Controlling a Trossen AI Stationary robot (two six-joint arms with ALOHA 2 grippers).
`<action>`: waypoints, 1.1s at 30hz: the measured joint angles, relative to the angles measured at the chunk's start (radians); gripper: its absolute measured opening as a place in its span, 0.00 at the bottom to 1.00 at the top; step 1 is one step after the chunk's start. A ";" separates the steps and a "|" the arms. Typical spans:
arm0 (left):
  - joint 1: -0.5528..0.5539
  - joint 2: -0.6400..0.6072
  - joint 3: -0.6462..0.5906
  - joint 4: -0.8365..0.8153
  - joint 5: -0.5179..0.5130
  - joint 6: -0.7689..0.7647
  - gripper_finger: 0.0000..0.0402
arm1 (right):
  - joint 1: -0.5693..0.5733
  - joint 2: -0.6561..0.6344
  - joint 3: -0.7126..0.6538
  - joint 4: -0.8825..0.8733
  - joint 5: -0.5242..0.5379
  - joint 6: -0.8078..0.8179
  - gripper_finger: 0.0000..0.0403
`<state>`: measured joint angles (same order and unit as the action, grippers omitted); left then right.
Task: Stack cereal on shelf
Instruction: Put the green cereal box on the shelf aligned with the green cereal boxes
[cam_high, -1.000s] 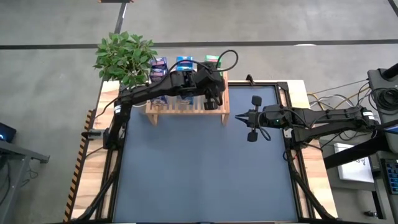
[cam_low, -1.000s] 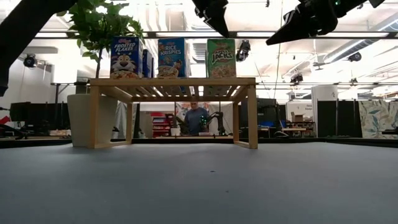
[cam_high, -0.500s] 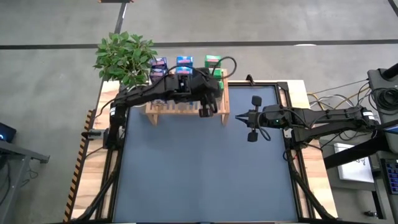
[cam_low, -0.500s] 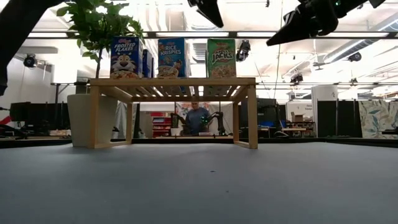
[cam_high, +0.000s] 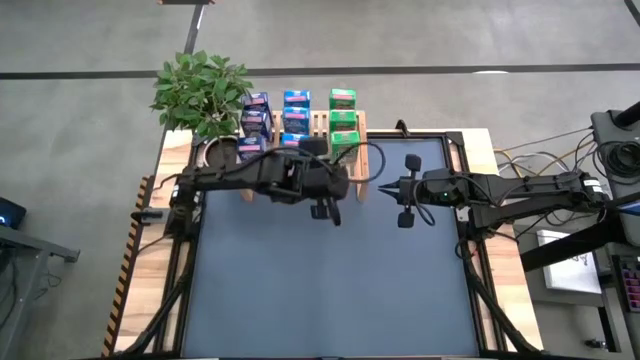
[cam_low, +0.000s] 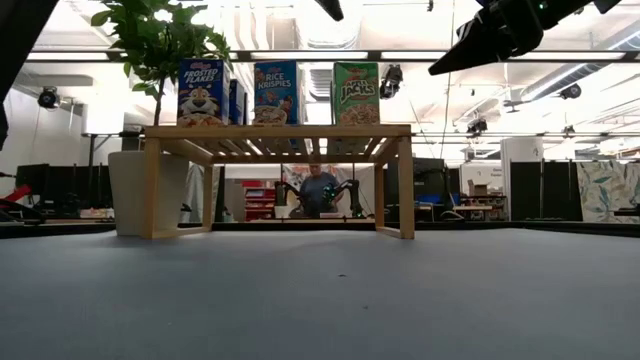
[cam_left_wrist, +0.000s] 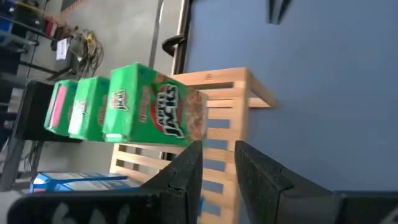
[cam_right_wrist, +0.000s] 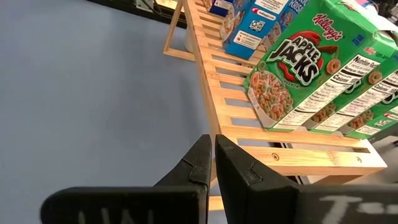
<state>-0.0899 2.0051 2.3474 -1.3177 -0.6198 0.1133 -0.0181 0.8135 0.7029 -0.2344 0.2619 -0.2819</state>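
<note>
The wooden shelf stands on its legs at the table's far edge. Several cereal boxes stand upright on its slats in three rows: purple-blue, blue and green. The low view shows the front boxes: Frosted Flakes, Rice Krispies and Apple Jacks. My left gripper hangs just near of the shelf, slightly open and empty. My right gripper is shut, to the right of the shelf, pointing left at it.
A potted green plant stands at the shelf's left end. The blue mat lies bare on the near side of the shelf. A person shows far behind the table, under the shelf in the low view.
My left gripper has drawn back from above the shelf's green row toward the table's near edge, almost leaving the top of the low view. The boxes stay standing on the shelf.
</note>
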 joint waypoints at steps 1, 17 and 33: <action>-0.013 -0.002 0.000 -0.008 -0.001 -0.003 0.19 | 0.000 0.000 0.000 0.000 0.000 0.003 0.03; -0.090 -0.064 -0.157 -0.028 0.009 -0.072 0.19 | 0.000 0.000 -0.005 0.000 0.000 0.035 0.03; -0.117 -0.495 -0.928 0.659 0.109 -0.070 0.19 | -0.002 0.005 -0.006 0.047 0.008 0.081 0.03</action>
<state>-0.2074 1.5103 1.4190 -0.6591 -0.5110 0.0429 -0.0200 0.8189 0.6971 -0.1870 0.2697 -0.2008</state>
